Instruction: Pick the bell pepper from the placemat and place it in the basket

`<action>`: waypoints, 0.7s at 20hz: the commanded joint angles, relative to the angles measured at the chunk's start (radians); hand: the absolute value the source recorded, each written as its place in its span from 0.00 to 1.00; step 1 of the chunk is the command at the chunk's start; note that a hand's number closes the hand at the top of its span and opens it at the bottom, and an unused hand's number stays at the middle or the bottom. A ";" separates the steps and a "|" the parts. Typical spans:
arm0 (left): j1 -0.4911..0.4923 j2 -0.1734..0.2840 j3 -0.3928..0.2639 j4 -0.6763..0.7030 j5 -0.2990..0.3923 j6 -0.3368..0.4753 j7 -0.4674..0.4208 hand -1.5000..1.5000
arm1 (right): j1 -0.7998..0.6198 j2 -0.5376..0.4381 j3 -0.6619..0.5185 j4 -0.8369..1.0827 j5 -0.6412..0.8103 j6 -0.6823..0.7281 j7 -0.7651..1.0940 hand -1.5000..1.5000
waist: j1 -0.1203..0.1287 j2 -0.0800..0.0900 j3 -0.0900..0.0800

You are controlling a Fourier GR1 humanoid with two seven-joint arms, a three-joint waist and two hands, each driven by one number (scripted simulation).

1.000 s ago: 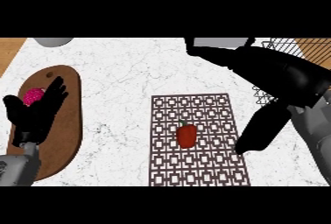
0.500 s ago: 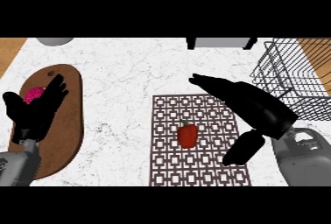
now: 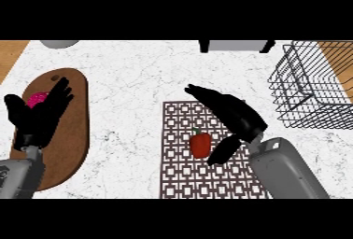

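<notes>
The right hand [image 3: 231, 116] has been brought down beside the bell pepper [image 3: 201, 144] on the placemat [image 3: 180, 177], fingers spread wide (nothing held). A grasp seems imminent; the basket [image 3: 307, 88] is still to be reached.

bare counter [image 3: 138, 93] between placemat [image 3: 180, 177], basket [image 3: 307, 93]

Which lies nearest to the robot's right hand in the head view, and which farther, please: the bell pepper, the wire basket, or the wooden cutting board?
From the right hand:
1. Bell pepper, on the placemat just beside the thumb.
2. Wire basket, at the counter's upper right.
3. Wooden cutting board, far left, under the left hand.
</notes>
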 commanded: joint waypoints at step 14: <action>0.050 -0.069 0.045 -0.056 -0.081 -0.023 0.001 0.50 | -0.003 0.091 0.002 0.196 0.225 0.041 -0.079 0.00 | -0.003 -0.003 0.000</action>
